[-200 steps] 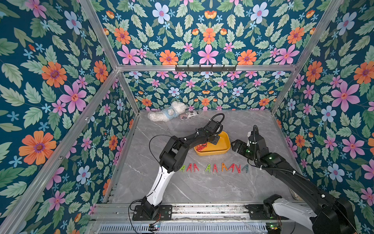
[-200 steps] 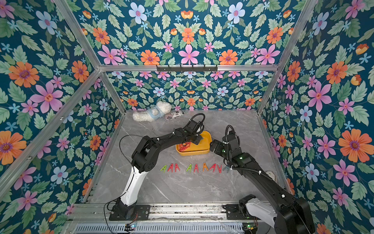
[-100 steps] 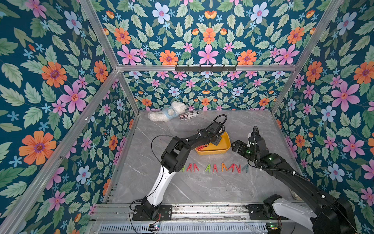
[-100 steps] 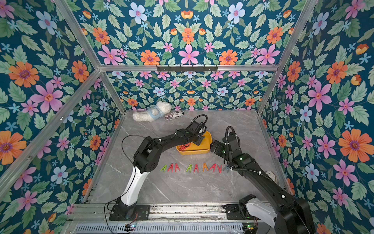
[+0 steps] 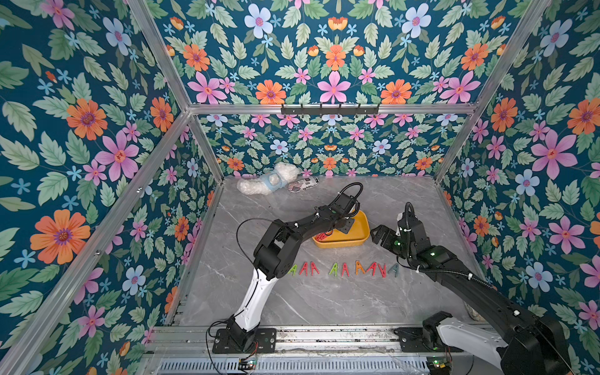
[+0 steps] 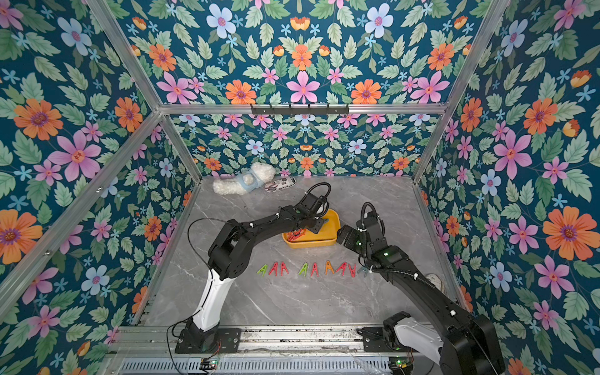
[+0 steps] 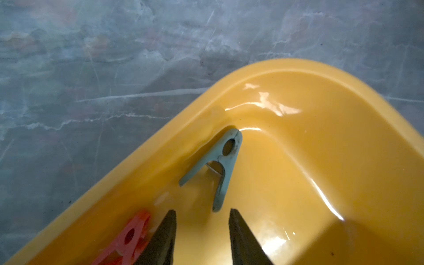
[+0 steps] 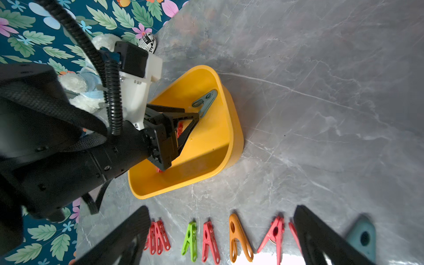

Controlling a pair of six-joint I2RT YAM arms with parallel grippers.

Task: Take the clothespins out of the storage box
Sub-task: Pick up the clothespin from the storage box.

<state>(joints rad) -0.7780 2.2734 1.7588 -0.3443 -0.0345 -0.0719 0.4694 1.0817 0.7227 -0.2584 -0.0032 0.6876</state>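
Note:
The yellow storage box (image 5: 344,243) sits mid-table. My left gripper (image 7: 202,212) is down inside it, open, with nothing between its fingers. A pale blue clothespin (image 7: 220,165) lies just ahead of the fingertips, against the box's corner wall. A red clothespin (image 7: 128,238) lies beside one finger. The right wrist view shows the same blue clothespin (image 8: 205,102) just beyond the left gripper (image 8: 195,118). Several clothespins (image 5: 344,268) lie in a row on the table in front of the box. My right gripper (image 8: 220,207) hovers open over that row, right of the box, holding nothing.
A white plush toy (image 5: 269,183) and a small patterned pouch (image 5: 303,185) lie against the back wall. Floral walls close in three sides, with a black hook rail (image 5: 329,108) high on the back one.
My left gripper has crept a little farther across the box toward the blue clothespin. The right arm has not moved.

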